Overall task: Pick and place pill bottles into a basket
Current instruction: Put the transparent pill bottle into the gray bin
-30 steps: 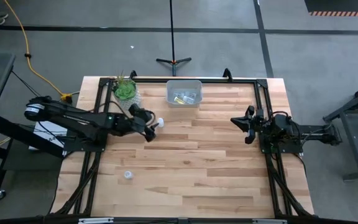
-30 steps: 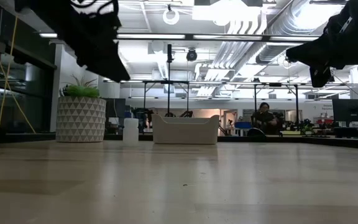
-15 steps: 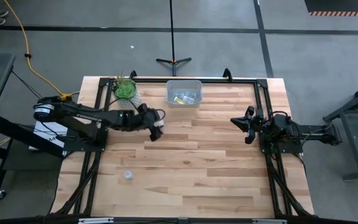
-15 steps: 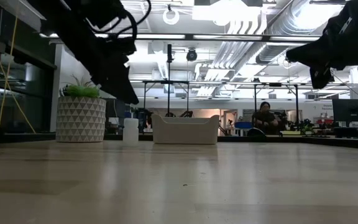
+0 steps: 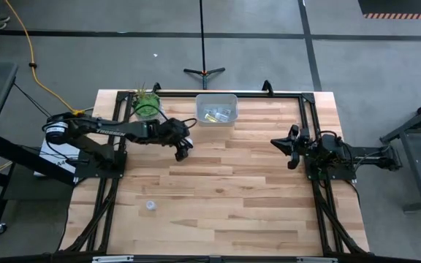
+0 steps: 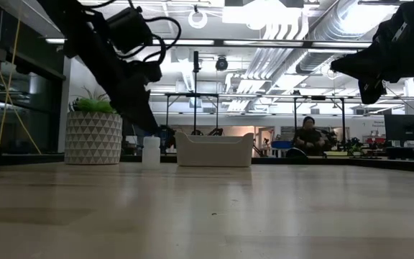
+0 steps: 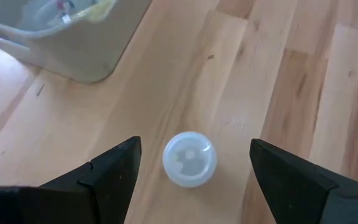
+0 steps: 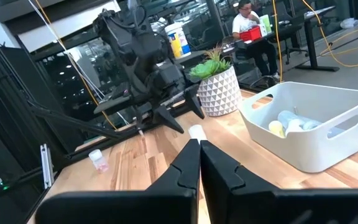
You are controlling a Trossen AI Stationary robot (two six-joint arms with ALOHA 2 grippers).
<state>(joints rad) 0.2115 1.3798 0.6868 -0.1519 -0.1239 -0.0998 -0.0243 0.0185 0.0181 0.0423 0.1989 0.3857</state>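
Note:
A small white pill bottle (image 7: 189, 158) stands upright on its base on the wooden table, left of the basket; it also shows in the low view (image 6: 150, 151). My left gripper (image 7: 194, 143) is open above it (image 5: 184, 148), one finger on either side, touching nothing. The pale basket (image 5: 216, 108) stands at the far middle and holds several bottles, one of them yellowish (image 8: 277, 129). Another white bottle (image 5: 150, 205) stands near the front left. My right gripper (image 5: 274, 142) waits shut and empty at the right, above the table.
A white patterned pot with a green plant (image 5: 147, 106) stands at the far left, close behind my left arm. Black frame rails run along the table's left, right and far edges. Bare wood lies between the two arms.
My left gripper has gone toward the table's right edge and down, from beside the upright bottle to right over it, with its fingers now on either side. The bottle has not moved. My right arm has kept still.

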